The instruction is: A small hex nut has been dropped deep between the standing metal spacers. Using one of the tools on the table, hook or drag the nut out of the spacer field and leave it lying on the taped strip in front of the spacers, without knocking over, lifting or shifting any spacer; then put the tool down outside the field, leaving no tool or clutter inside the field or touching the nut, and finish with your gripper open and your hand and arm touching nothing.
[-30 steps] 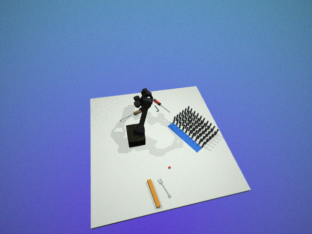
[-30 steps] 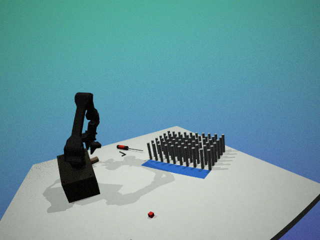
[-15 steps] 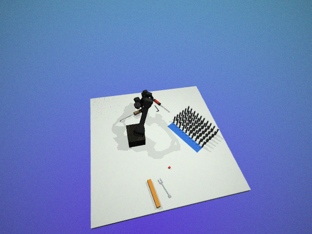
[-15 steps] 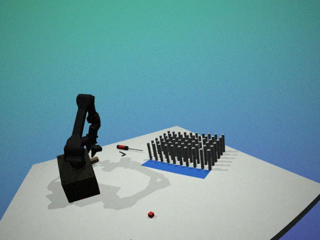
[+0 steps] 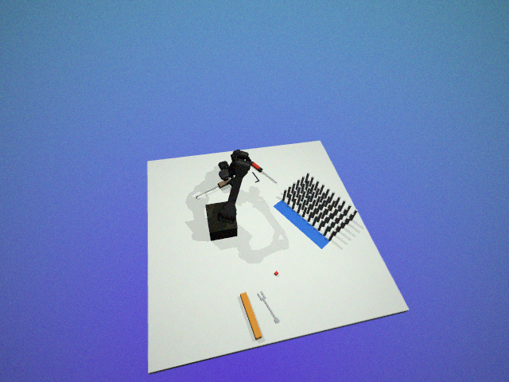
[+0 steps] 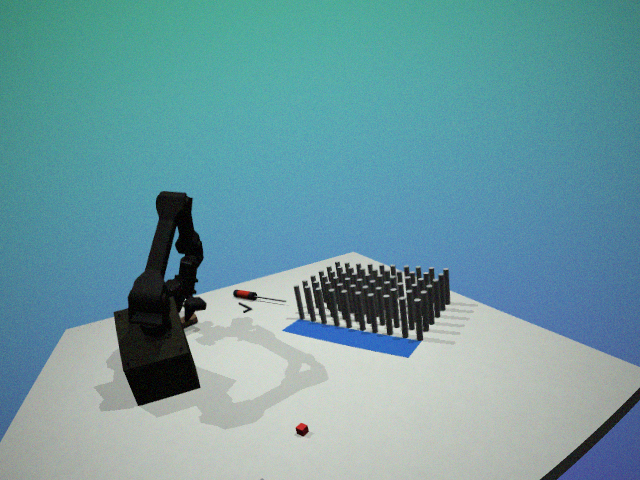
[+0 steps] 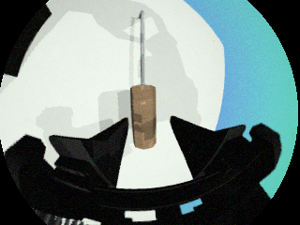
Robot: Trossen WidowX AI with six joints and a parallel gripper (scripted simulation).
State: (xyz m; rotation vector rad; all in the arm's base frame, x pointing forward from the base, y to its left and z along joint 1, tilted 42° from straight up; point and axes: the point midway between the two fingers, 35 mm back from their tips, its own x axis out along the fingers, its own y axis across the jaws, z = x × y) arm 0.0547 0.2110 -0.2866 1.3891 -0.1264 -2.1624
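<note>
The hooked tool, with a brown handle [image 5: 222, 184] [image 6: 191, 320] [image 7: 143, 100] and a thin metal shaft [image 5: 208, 192] [image 7: 142, 56], lies on the table beside the arm's base. My gripper [image 7: 149, 119] is open and empty. In the wrist view its fingertips stand on either side of the handle's lower part, with a gap on each side; the exact height above it is hard to tell. The dark spacers [image 5: 307, 178] [image 6: 418, 321] stand upright in rows behind the blue taped strip [image 5: 301, 224] [image 6: 351, 338]. The hex nut cannot be made out in any view.
A red-and-black screwdriver [image 5: 256, 165] [image 6: 244, 294] and a small black hex key [image 5: 255, 177] [image 6: 245, 306] lie between my hand and the spacers. A red cube [image 5: 276, 273] [image 6: 302, 429], an orange bar [image 5: 250, 315] and a grey forked tool [image 5: 269, 308] lie toward the near edge in the top view.
</note>
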